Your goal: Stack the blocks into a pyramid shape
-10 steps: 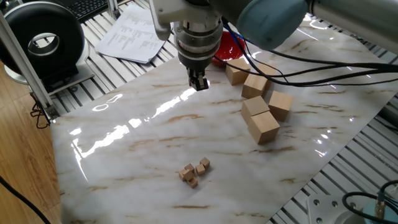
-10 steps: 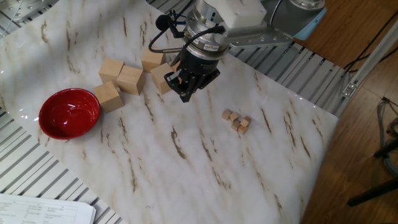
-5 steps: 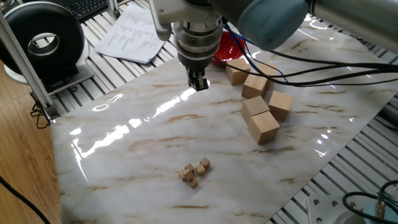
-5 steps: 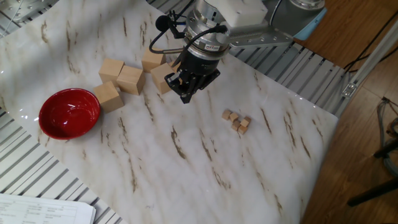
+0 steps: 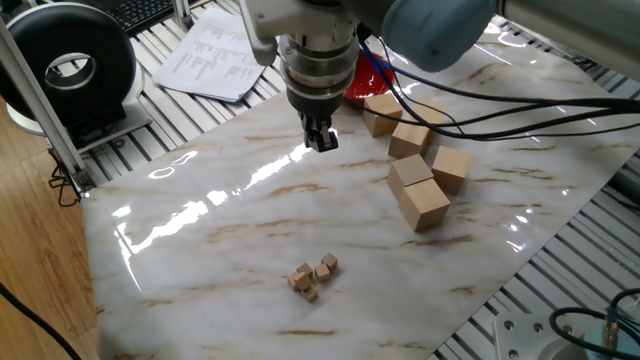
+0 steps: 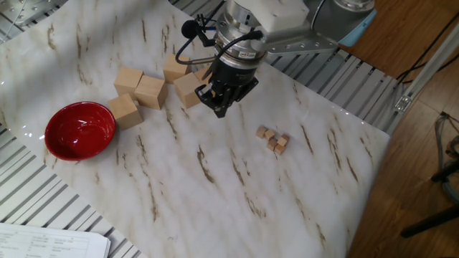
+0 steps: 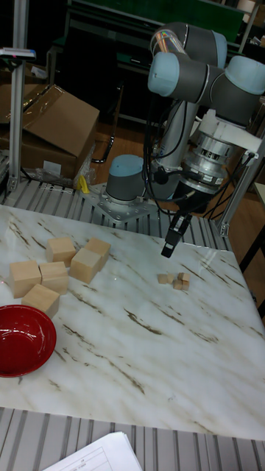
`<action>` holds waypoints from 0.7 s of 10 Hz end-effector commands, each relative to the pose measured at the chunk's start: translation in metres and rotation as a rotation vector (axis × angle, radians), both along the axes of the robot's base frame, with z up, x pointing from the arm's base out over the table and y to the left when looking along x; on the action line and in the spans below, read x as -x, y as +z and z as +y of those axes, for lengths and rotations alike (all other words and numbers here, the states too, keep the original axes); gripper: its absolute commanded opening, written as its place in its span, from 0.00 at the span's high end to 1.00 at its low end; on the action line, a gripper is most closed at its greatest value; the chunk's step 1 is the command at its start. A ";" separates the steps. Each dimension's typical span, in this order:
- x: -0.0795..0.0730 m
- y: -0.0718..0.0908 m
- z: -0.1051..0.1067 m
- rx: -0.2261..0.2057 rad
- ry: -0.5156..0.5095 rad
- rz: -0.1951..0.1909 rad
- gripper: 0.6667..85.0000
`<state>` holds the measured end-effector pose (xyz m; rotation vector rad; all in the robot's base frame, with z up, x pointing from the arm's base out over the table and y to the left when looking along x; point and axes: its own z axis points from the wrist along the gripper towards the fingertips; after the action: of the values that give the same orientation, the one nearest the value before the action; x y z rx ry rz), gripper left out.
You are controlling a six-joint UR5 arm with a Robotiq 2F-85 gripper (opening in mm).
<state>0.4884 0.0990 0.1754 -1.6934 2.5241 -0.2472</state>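
The blocks (image 5: 313, 277) (image 6: 273, 138) (image 7: 175, 280) lie in a tight cluster on the marble table (image 5: 220, 240) (image 6: 215, 186) (image 7: 132, 346), near the edge opposite the large blocks in one fixed view. All the tiny cubes rest on the surface or against each other. In the tall fixed view one cube appears to sit slightly higher than its neighbours; whether it rests on top of another cannot be told. No clear stepped pile is visible.

The gripper (image 5: 322, 141) (image 6: 219, 109) (image 7: 169, 249) hangs above the table, well apart from the blocks and not touching anything. Its fingers point down at the surface. The fingers appear close together with nothing between them, but the pictures do not show clearly whether a gap remains, so the jaw state cannot be told.

Six large blocks (image 5: 417, 170) (image 6: 147, 89) (image 7: 55, 268) stand in a loose group on the table. In the other fixed view the gripper is just beside the nearest of them. A red bowl (image 6: 79, 130) (image 7: 22, 340) (image 5: 362, 77) stands beyond the large blocks, near the table edge. Printed papers (image 5: 215, 55) lie off the marble on the slatted frame.
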 end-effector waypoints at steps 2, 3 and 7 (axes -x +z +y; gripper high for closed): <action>-0.003 0.001 0.016 -0.088 -0.123 -0.017 1.00; 0.003 0.000 0.020 -0.103 -0.140 0.006 1.00; 0.001 0.000 0.024 -0.117 -0.126 0.000 1.00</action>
<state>0.4880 0.1180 0.1743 -1.5198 2.5877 -0.1382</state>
